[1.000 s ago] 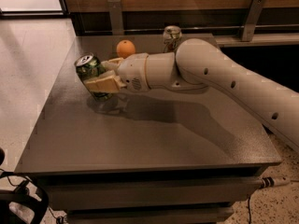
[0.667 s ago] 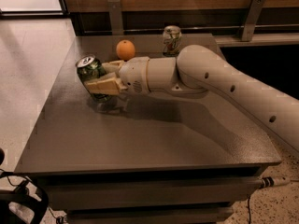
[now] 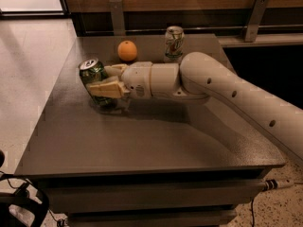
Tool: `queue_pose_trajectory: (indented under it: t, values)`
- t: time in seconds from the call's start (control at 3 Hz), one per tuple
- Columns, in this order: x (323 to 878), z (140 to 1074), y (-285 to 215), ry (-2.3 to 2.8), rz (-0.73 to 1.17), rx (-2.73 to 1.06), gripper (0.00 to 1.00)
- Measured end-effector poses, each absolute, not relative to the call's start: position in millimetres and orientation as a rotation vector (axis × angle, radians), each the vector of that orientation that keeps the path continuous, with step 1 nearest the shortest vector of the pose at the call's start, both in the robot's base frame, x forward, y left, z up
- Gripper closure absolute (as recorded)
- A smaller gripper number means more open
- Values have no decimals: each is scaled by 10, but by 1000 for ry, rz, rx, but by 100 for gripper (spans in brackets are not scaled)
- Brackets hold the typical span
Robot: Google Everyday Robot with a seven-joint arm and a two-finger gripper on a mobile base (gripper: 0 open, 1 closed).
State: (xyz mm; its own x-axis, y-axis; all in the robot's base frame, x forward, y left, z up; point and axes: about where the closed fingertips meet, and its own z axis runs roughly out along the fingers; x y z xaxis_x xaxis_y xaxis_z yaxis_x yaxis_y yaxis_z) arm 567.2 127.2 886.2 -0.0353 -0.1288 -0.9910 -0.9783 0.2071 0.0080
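A green soda can (image 3: 93, 75) is tilted at the left of the dark grey table (image 3: 151, 141). My gripper (image 3: 102, 82) is shut on the green can, one tan finger (image 3: 105, 89) across its front and the other behind it. The can's silver top leans toward the left. The white arm (image 3: 222, 93) reaches in from the right across the table. An orange (image 3: 127, 50) lies behind the gripper. A white and green soda can (image 3: 173, 43) stands upright at the back, partly behind the arm.
A wooden wall panel with metal brackets (image 3: 116, 13) runs behind the table. The pale floor (image 3: 28, 70) lies to the left. Black cables and gear (image 3: 19, 207) sit at the lower left, and a cable end (image 3: 277, 184) at the lower right.
The arm has shifted slightly with the green can in the gripper. The white and green can at the back shows more as the arm moves off it.
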Motion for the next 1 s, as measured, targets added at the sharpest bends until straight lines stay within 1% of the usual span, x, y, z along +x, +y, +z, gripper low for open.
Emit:
queue_pose_trajectory:
  t: [0.67, 1.0]
  values:
    - [5698, 8793, 1263, 1378, 1042, -1114, 100]
    - [5686, 8799, 1286, 1376, 1044, -1118, 82]
